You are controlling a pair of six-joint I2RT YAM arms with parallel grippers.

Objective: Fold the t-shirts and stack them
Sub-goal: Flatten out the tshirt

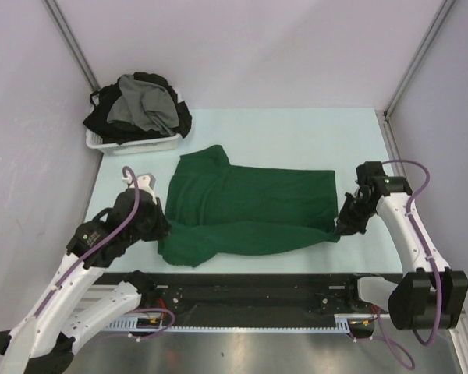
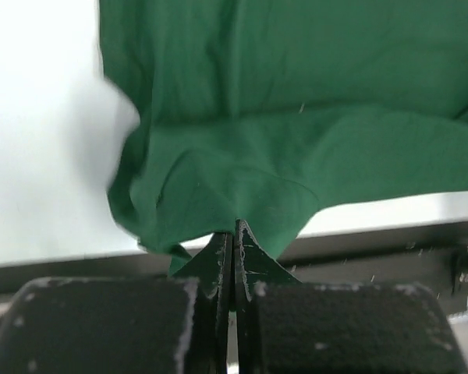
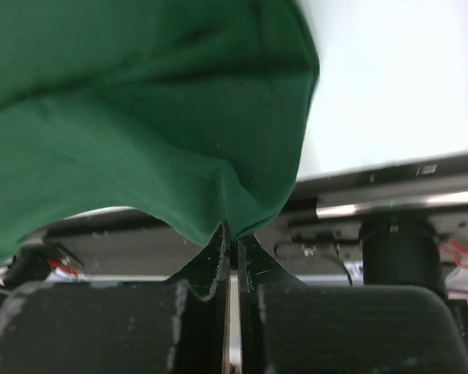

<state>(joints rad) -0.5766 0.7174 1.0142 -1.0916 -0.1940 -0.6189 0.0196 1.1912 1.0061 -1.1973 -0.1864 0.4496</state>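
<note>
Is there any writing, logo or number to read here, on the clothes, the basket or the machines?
No text can be read anywhere.
The green shirt is plain: no print or tag shows.
The heap of clothes and the white basket show no lettering.
The left arm and right arm bear no legible mark.

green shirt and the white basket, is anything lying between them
Nothing. In the top view only a bare strip of pale table separates the green shirt from the white basket with its heap of shirts.
</note>
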